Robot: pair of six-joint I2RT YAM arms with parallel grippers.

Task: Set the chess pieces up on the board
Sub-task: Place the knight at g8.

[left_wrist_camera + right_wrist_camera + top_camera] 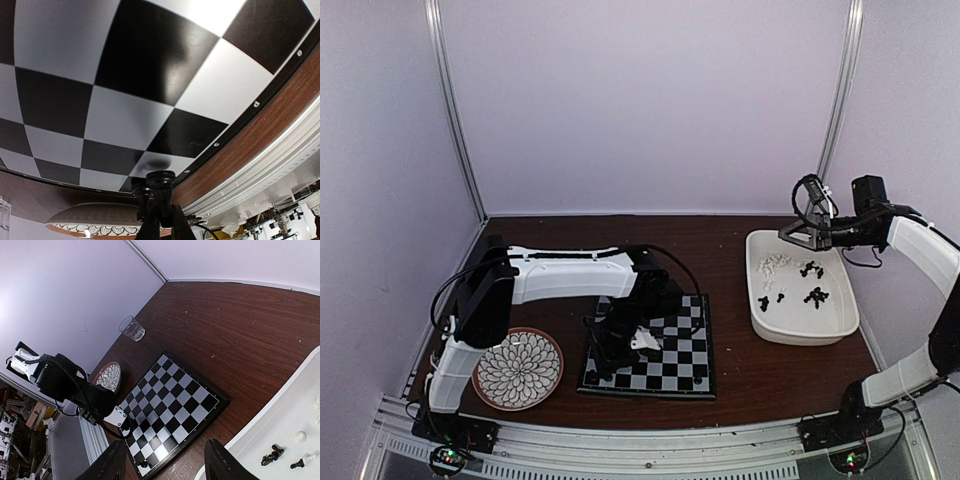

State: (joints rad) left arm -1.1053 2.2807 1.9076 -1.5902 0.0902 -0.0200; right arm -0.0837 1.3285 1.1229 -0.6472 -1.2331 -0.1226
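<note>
While the left fingers [176, 222] pinch shut on a black piece [160, 179], they hang just above the board [125, 115], close to its rim on the side nearest the plate [518, 368]. The piece's shadow sits on a pale square right beneath it. This looks like the placing step, and I can see a black piece standing on the board already, so the job looks begun.

To do it well, come straight down and keep the piece upright, with its base centred in one square and clear of the rim. Let the base sit flat before letting go, part the fingers only a little, then lift straight up so nothing tips.

To the right of the board, the right fingers [112, 465] stand roughly half open with nothing between them, hovering over the white tub [800, 325]. That is where the rest of the chess pieces [812, 295] lie, black and white jumbled together. The tub rests on the table [740, 240], well apart from the board.
</note>
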